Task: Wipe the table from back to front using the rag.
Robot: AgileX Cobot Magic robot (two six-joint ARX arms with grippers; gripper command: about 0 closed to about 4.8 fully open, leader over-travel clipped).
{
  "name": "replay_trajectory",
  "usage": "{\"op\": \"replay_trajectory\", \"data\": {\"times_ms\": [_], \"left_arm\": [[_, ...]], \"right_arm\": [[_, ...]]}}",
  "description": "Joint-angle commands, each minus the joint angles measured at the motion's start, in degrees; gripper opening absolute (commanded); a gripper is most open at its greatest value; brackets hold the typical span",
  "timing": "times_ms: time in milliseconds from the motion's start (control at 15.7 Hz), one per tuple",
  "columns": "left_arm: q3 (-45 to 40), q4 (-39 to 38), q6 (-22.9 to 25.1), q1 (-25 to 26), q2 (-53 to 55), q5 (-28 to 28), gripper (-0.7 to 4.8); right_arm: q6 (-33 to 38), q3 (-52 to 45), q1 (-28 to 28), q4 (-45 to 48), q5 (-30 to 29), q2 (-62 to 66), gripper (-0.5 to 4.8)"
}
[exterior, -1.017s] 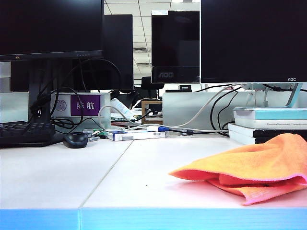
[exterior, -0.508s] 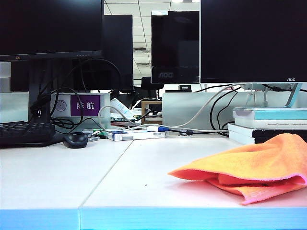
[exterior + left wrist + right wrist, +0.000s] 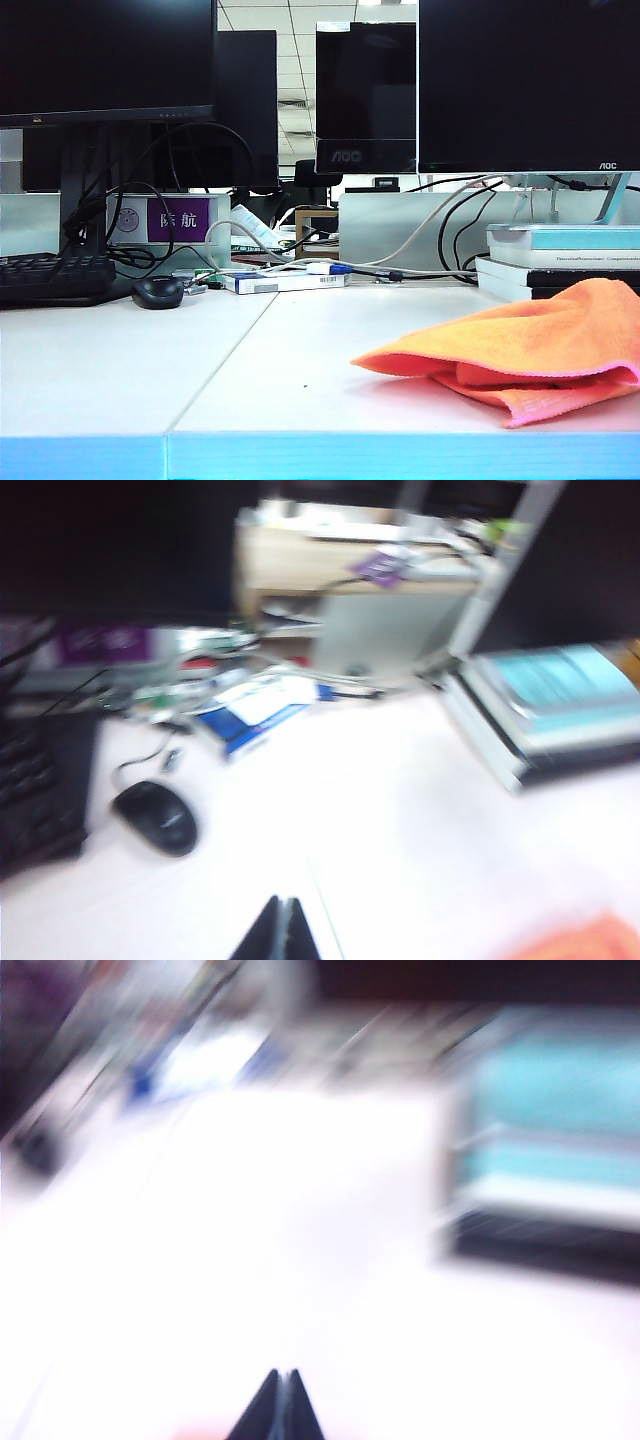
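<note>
Outside, no pincer shows; the soft orange microfiber rag (image 3: 520,345) lies crumpled on the wide white desk (image 3: 150,370) near its blue front edge. From the left wrist, the left pincer (image 3: 280,930) hangs shut above the desk, rag (image 3: 580,942) off to one side, black mouse (image 3: 155,817) beyond. From the right wrist, blurred, the right pincer (image 3: 281,1405) is shut too, empty.

An office: monitors (image 3: 520,85), keyboard (image 3: 50,278), mouse (image 3: 158,292).

The rag (image 3: 520,355) is fuzzy orange cloth on the smooth, matt white table (image 3: 200,370).
</note>
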Motion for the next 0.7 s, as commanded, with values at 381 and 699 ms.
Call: {"op": "replay_trajectory", "data": {"times_ms": [381, 699], "left_arm": [[0.2, -2.7, 12.7, -17.7, 5.3, 1.5, -0.06], [0.5, -2.2, 11.0, -19.8, 6.5, 3.0, 0.75]], "right_arm": [[-5.1, 2.4, 15.5, -23.4, -0.7, 12.7, -0.01], [-8.6, 2.4, 15.5, -29.1, -2.6, 18.7, 2.32]]}}
